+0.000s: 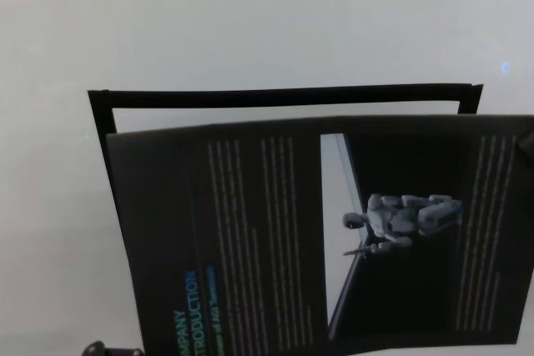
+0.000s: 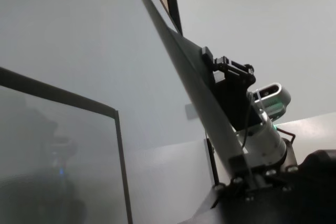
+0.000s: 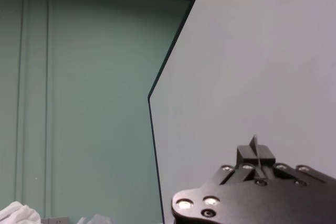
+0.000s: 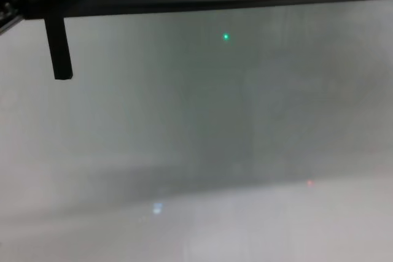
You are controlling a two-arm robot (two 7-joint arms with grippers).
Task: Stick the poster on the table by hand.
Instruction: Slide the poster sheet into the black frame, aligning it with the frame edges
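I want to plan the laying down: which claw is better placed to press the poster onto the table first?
Right, probably. The right claw grips the poster's right edge; the left claw sits at the near corner.

Thin black upright bar (image 4: 58, 47); pale green wall (image 3: 89, 103); white crumpled cloth (image 3: 16, 214)

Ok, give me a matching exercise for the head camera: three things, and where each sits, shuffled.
1. heading
2. robot figure
3. black frame

A. on the table, beyond the poster's top edge
B. poster's lower left corner
C. poster's dark panel, right of middle

Pairs: 1-B, 2-C, 3-A.

The left gripper and right gripper hold the poster by opposite edges.
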